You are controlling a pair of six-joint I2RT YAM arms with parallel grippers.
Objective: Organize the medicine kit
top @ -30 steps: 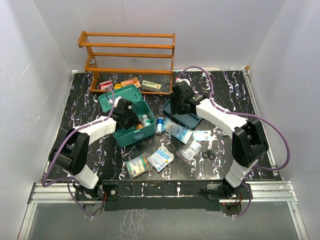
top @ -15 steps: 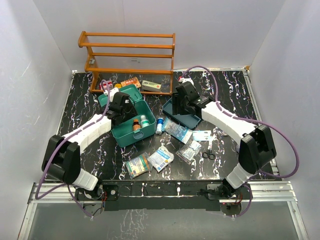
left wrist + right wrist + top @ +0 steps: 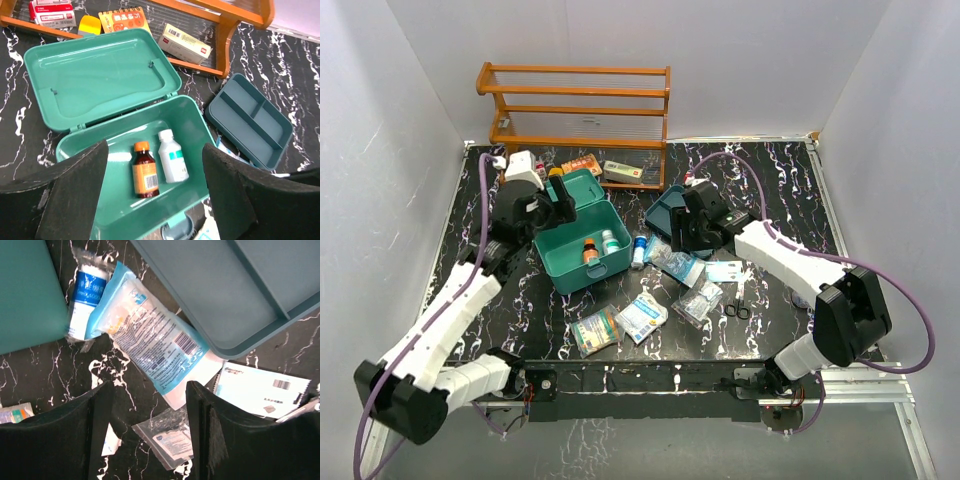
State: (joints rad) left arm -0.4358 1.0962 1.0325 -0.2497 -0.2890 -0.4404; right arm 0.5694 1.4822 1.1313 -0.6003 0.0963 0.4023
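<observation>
- Top external view sets the orange wooden two-shelf rack [image 3: 575, 105] beyond both sets of jaws, well apart from them.
- Under and just ahead of the left gripper [image 3: 157, 150] lies the medicine kit [image 3: 102, 82], a teal-green rounded plastic box with a hinged lid. The lid lies open flat beyond the body. The left jaws stand wide apart with nothing between them.
- The kit looks rigid, light and smooth-walled, so probably slippery. Its body seems too wide to span, so I judge the thin upright wall rim or the lid's free edge the best place to pinch. The lid would likely swing loosely on its hinges.
- To the right of the left jaws, and beyond the right gripper [image 3: 150, 387], rests the darker teal flat plastic tray [image 3: 250, 120] with divided compartments. The right jaws are parted and hold nothing.
- Just ahead of the right jaws lies a blue-and-white soft plastic pouch [image 3: 150, 335], touching the tray's edge.
- Framed between the left jaws, a brown bottle with orange cap [image 3: 145, 172] and a white bottle with teal label [image 3: 171, 157] lie side by side on the kit's floor.
</observation>
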